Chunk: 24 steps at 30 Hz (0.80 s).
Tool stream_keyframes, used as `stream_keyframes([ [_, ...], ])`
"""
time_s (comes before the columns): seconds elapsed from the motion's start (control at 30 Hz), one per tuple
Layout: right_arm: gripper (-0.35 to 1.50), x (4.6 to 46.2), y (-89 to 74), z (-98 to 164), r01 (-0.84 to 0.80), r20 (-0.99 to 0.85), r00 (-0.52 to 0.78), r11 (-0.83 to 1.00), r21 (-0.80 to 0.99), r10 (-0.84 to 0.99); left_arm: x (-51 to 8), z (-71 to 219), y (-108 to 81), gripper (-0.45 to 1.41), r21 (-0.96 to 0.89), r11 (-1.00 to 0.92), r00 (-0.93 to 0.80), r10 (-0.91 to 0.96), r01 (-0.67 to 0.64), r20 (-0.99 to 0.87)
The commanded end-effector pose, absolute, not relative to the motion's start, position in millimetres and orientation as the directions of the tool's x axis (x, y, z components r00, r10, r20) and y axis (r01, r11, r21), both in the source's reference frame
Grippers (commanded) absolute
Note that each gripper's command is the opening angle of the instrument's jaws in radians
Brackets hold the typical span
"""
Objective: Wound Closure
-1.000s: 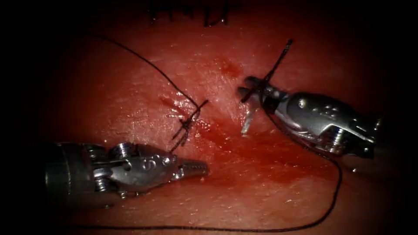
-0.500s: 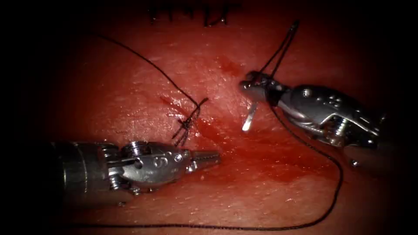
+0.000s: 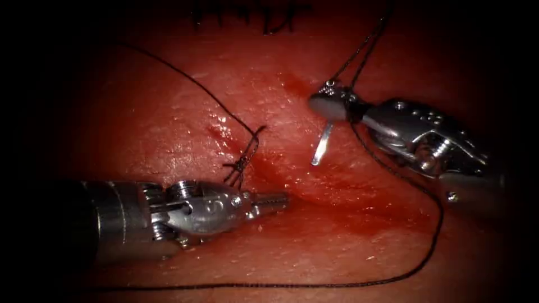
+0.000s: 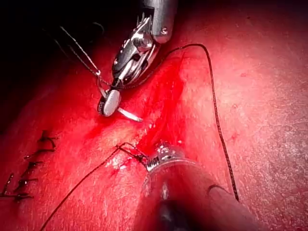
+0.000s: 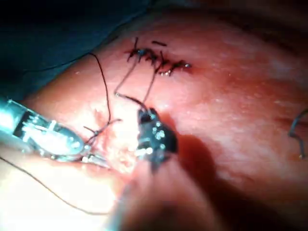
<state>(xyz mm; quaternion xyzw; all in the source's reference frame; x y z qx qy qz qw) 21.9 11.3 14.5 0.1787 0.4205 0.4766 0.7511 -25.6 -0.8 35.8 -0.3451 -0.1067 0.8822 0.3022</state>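
Endoscope view: your right tool clamped the needle (free of tissue); its trailing thread risked snagging; left tool closed, empty.

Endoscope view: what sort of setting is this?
Likely a bench suturing practice setup: reddened tissue with a knotted stitch, and two needle drivers, the right tool holding the needle, the left tool empty.

The right tool comes in on a slanting shaft with its wrist bent, its jaws closed on the needle near one end, the rest of the curve hanging free below them. The left tool lies nearly level, well apart from the right one, its jaws closed and holding nothing.
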Motion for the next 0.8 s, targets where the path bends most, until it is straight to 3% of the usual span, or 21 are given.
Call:
stream_keyframes([
  [0.03, -0.35, 22.7, 10.2, 15.3, -0.559, -0.450, 0.196, 0.477, 0.678, 0.871, -25.8, 35.9, -0.8, -0.13, -0.400, -0.795, -0.579, 0.607, -0.457, -0.544],
  [0.63, -0.35, 24.1, 6.5, 14.2, -0.536, -0.171, 0.031, 0.161, 0.829, 0.985, -24.1, 35.2, 0.1, -0.13, -0.404, -0.793, -0.585, 0.609, -0.455, -0.535],
  [0.8, -0.35, 23.7, 6.0, 13.2, -0.571, -0.137, 0.038, 0.134, 0.810, 0.990, -24.1, 35.2, 0.1, -0.13, -0.405, -0.793, -0.586, 0.609, -0.455, -0.535],
])
